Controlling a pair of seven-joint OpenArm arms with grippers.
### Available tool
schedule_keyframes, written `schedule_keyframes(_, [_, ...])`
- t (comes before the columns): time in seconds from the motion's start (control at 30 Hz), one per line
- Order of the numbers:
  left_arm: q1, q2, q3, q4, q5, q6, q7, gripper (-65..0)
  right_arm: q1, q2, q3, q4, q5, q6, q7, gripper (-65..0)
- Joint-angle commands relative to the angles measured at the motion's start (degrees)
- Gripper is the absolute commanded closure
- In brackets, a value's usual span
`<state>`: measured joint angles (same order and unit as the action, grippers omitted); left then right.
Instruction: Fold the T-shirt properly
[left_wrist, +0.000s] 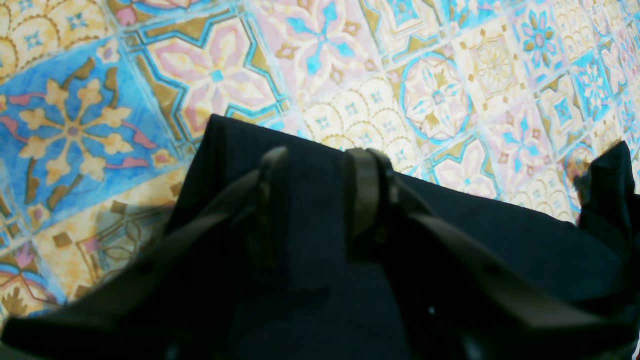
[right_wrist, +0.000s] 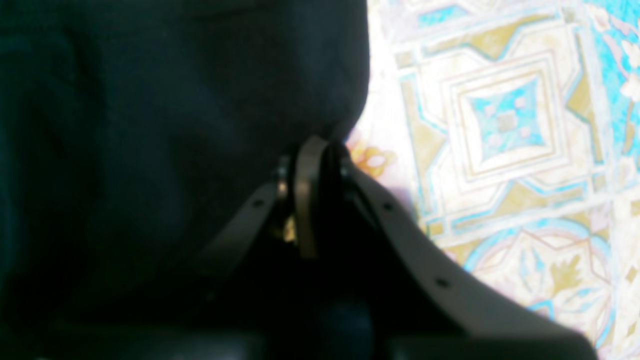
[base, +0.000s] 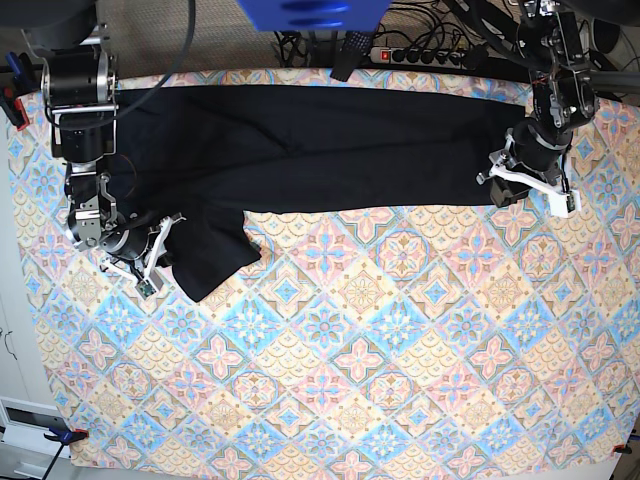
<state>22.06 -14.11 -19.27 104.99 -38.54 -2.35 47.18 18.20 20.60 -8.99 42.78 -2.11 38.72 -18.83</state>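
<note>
Step in hand, as I read it: folding in the sleeve of the T-shirt (base: 300, 135) with the right gripper. Shirt lies stretched along the far edge of the counter (base: 400, 380), one sleeve flopped toward the near side by the right arm.

Right gripper (right_wrist: 320, 150): jaws pinched together on the shirt's edge, fabric bunched at the tips. Left gripper (left_wrist: 320, 165): jaws part-open, hovering over the cloth at the other end; not gripping it.

Next move probably needs the right to draw the sleeve toward the far side, then let go.

Surface: patterned tile-print cloth (base: 330, 330), blue, pink, yellow. Beyond the left edge in the base view, near the front: power strip (base: 425, 55) and cables.
</note>
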Motion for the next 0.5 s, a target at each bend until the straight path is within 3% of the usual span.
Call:
schedule_keyframes(0.0, [-0.75,-0.53,-0.21,0.81,-0.18,-0.24,-0.89,-19.0,-0.22,0.02,-0.19,0.86,-1.54,1.28,-3.81,-1.9])
schedule_keyframes(0.1, [-1.19,-0.53,-0.21,0.55,-0.09,-0.24,-0.89,-19.0,-2.50,0.10,0.25,6.14,-1.45,1.28,-6.01,-1.9])
schedule_keyframes(0.47, [-1.27,-0.44,-0.21,0.55,-0.09,-0.24,-1.07,-19.0,-20.35,0.10,11.85,44.29,-1.45,1.28,-24.29,-1.9])
